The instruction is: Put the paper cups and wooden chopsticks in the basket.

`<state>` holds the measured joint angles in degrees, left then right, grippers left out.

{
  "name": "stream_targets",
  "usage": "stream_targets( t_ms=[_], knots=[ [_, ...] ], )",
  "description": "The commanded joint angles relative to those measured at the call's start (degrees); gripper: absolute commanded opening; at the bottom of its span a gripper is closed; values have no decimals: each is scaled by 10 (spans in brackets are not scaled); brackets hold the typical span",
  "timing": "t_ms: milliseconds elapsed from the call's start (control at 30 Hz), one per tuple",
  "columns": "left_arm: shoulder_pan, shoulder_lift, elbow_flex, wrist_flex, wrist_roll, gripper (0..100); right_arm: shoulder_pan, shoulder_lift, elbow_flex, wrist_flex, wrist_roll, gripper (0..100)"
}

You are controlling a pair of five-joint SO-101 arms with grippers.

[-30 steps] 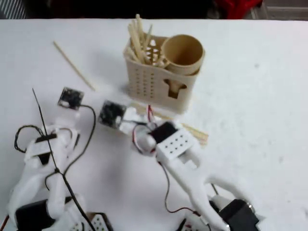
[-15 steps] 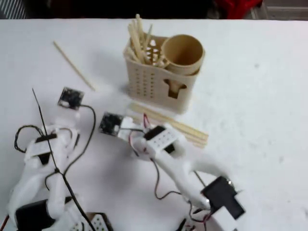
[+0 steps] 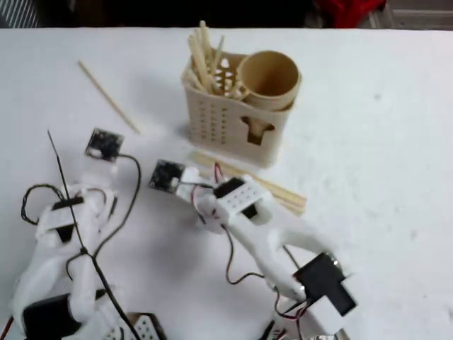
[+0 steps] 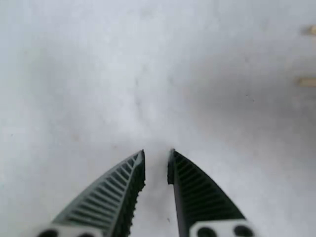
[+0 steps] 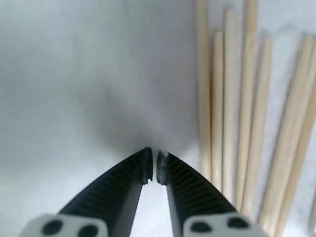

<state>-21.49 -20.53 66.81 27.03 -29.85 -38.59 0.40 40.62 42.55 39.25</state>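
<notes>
The right gripper (image 5: 154,168) hangs low over the white table (image 3: 382,142) with its fingers drawn almost together, the tips nearly touching and nothing between them. Just beside one finger lies a loose bundle of wooden chopsticks (image 5: 229,98), flat on the table and running roughly the same way the fingers point, so that the nearest stick passes close along that finger's outer edge without being inside the grip. Bare table lies ahead of the fingertips. From above, the same chopsticks lie in a slanting row, partly covered by the right arm (image 3: 258,227), with the basket (image 3: 226,120) just beyond them. The basket stands upright and holds a paper cup (image 3: 272,78) at one end, its mouth facing up, and a bunch of upright chopsticks (image 3: 202,60) at the other end, their tops sticking out above the rim. One single chopstick (image 3: 110,98) lies on its own well apart from the basket, out past the left arm (image 3: 64,234). The left gripper (image 4: 156,160) is also close over the table, its fingers set to a narrow gap and holding nothing; off to one side of those fingers, well apart, two chopstick ends (image 4: 307,81) lie on the table.
</notes>
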Motion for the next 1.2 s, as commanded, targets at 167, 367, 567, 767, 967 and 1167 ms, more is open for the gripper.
stream_targets(
  t_ms=[167,367,567,767,967,1167],
  knots=[
    [8,-18,1,-9,-6,98,19,-109,-6,21,-40,26],
    [8,-18,1,-9,-6,98,49,-65,-6,-30,-38,120],
    [8,-18,1,-9,-6,98,43,0,-22,-31,-35,98],
    [8,-18,1,-9,-6,98,23,-3,-24,5,-35,44],
    [8,-18,1,-9,-6,98,0,-33,-22,45,-40,17],
    [8,-18,1,-9,-5,98,2,-37,-22,49,-41,22]
  ],
)
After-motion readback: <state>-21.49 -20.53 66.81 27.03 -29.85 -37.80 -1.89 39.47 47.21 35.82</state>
